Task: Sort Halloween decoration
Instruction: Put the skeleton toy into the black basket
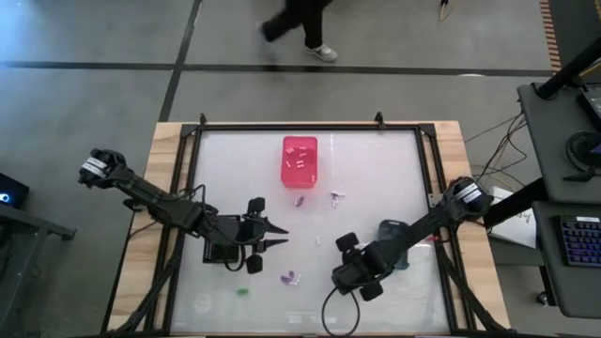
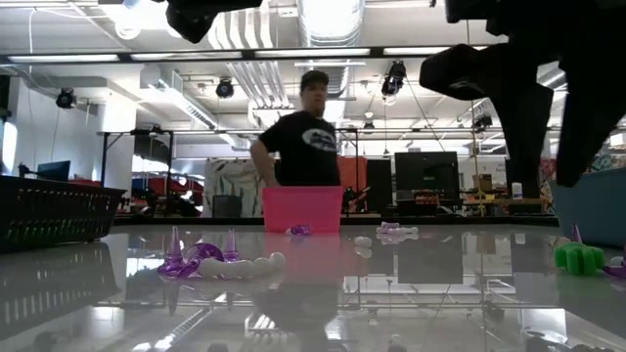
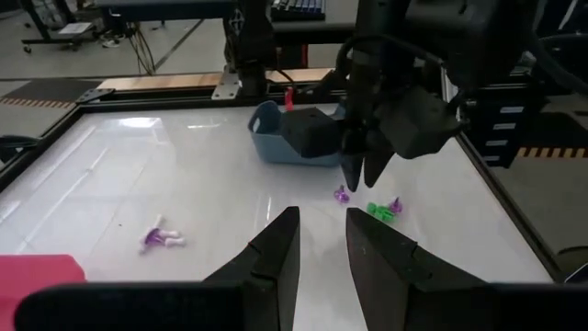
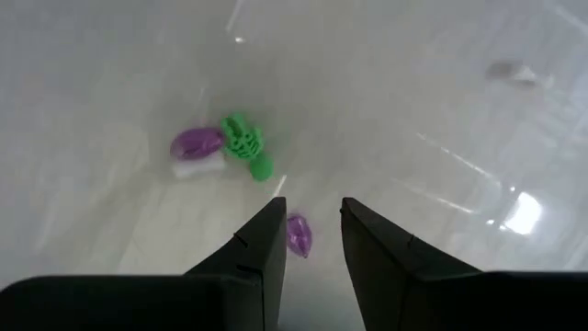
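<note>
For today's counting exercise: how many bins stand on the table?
3: the pink bin is toward the table's back, the black bin is beneath the left arm, and the grey-blue bin is partly hidden by the right arm.

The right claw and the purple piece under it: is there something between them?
No. In the right wrist view the purple piece lies on bare table just ahead of the right claw, in its open gap, untouched.

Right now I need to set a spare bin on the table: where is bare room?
Bare: both strips flanking the pink bin along the far edge, out to the table frame. Crowded: the middle and near side, where the left gripper, right gripper and scattered pieces sit.
</note>
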`<act>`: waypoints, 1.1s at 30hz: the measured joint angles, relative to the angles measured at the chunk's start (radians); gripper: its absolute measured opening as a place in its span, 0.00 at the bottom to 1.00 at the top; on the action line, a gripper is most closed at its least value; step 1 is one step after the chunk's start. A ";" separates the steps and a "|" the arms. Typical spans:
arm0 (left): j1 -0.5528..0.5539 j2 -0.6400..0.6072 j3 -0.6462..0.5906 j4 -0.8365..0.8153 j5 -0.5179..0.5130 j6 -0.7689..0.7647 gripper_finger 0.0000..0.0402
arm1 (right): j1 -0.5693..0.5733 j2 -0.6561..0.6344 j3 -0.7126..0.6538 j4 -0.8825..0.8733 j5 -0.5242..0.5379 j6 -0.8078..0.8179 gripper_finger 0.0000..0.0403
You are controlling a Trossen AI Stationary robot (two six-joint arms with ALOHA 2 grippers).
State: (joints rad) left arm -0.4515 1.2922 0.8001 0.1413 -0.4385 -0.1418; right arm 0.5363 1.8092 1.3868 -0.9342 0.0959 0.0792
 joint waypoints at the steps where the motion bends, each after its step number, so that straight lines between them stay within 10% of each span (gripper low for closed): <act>1: 0.000 0.000 0.000 0.000 0.000 -0.002 0.19 | 0.004 0.001 -0.001 -0.004 0.000 -0.021 0.24; 33: 0.000 -0.002 0.000 -0.009 0.000 -0.021 0.19 | 0.015 0.059 -0.016 0.054 0.002 -0.092 0.35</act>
State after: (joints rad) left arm -0.4515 1.2903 0.8001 0.1322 -0.4385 -0.1631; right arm 0.5518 1.8687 1.3712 -0.8799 0.0975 -0.0124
